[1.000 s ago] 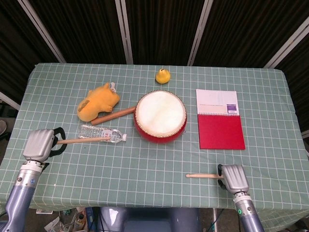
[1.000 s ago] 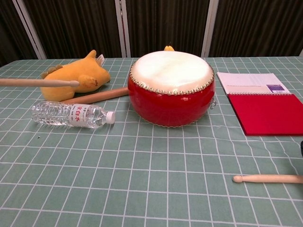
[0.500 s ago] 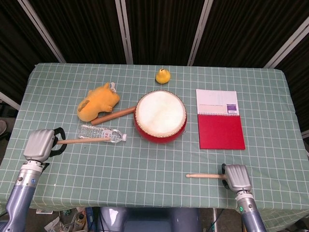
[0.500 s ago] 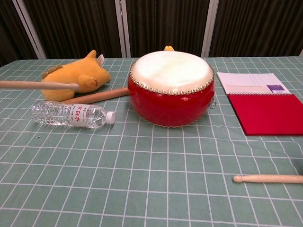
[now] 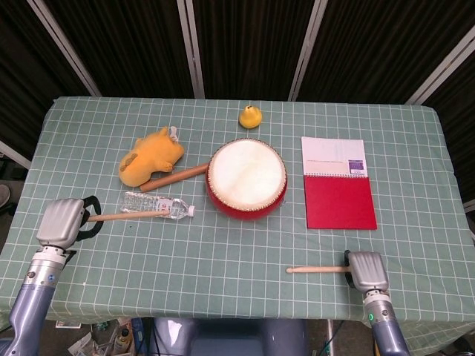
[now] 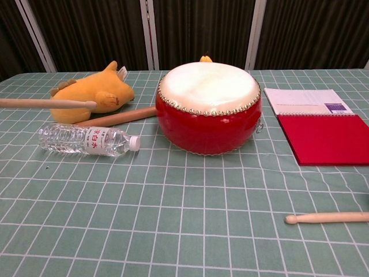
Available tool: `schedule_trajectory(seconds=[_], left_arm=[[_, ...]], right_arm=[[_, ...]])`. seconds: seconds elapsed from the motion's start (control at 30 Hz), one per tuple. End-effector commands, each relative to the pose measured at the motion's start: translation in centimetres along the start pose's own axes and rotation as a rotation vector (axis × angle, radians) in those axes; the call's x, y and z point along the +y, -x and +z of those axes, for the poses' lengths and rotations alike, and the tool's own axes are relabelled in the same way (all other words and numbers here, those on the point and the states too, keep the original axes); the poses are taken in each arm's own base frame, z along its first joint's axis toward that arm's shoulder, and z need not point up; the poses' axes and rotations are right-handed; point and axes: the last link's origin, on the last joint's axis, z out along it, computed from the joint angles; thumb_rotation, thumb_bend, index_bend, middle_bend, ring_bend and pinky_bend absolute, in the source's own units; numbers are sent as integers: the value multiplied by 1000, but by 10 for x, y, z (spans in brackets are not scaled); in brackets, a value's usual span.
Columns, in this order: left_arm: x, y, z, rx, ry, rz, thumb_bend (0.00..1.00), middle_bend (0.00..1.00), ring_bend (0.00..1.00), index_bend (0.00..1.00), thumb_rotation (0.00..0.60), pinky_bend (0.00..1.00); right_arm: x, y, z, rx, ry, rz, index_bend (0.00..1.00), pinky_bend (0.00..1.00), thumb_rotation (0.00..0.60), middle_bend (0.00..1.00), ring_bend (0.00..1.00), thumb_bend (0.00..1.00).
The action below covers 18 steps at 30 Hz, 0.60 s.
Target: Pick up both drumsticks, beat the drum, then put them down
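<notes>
A red drum (image 5: 246, 176) with a white skin stands mid-table, also seen in the chest view (image 6: 207, 107). At the left edge my left hand (image 5: 61, 221) grips a thin wooden drumstick (image 5: 130, 215). That drumstick (image 6: 46, 104) hangs level above the water bottle and points right. Near the front right edge my right hand (image 5: 367, 271) covers the butt of a second drumstick (image 5: 315, 269). Its fingers are hidden under the hand's back. This second drumstick (image 6: 326, 217) has its tip on the cloth and its far end slightly raised.
A water bottle (image 5: 156, 203) lies under the left drumstick. A yellow plush (image 5: 151, 154) and a thick wooden stick (image 5: 174, 178) sit left of the drum. A small yellow duck (image 5: 250, 116) is behind it. A red and white notebook (image 5: 338, 182) lies to the right.
My right hand has slid a little right towards the table edge, and the right drumstick has moved with it. The left hand and its stick have barely moved.
</notes>
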Motion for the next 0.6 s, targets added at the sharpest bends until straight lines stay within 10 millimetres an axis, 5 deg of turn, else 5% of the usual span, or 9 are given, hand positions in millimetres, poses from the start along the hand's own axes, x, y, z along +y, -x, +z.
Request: schedule_trajectory(seconds=[0.03, 0.43, 0.6], left_arm=[[0, 0, 0, -2, -1, 1, 470, 1000, 1000, 772, 600, 1000], [-1, -1, 0, 1, -2, -4, 470, 1000, 1000, 773, 600, 1000], [0, -3, 0, 5, -1, -9, 471, 1000, 1000, 774, 600, 1000]], right_arm=[[1, 3, 1, -10, 4, -8, 508, 1000, 600, 1000, 1000, 446], [2, -2, -2, -19, 6, 19, 967, 1000, 600, 1000, 1000, 554], [1, -26, -12, 36, -24, 76, 1000, 1000, 600, 1000, 1000, 570]])
